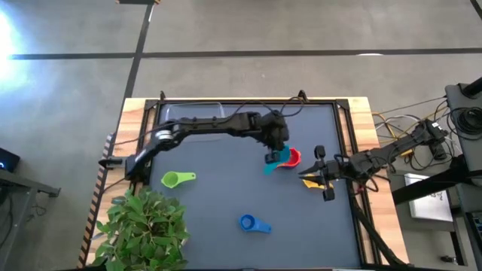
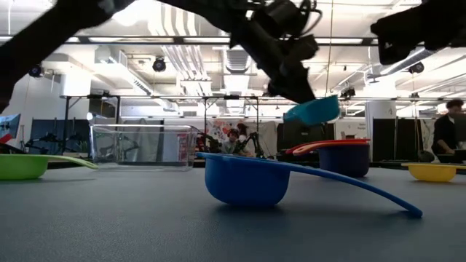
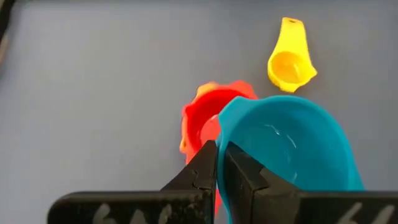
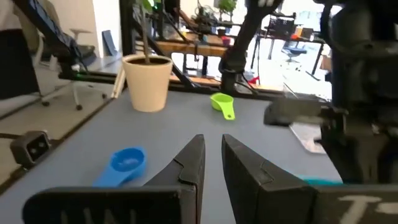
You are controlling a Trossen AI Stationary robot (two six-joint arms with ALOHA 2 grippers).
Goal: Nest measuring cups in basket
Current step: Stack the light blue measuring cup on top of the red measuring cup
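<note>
With the left gripper [image 3: 216,163] clenched on the rim of the teal cup [image 1: 273,165], held just above the red cup [image 1: 292,156], lower it level and centred before letting go; the right gripper [image 4: 212,163], slightly parted and empty, waits nearby.

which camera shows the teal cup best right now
The left wrist view: the teal cup fills it, rim pinched by the left gripper. High view shows it small; low view shows it lifted, side-on; right wrist view only a sliver.
</note>
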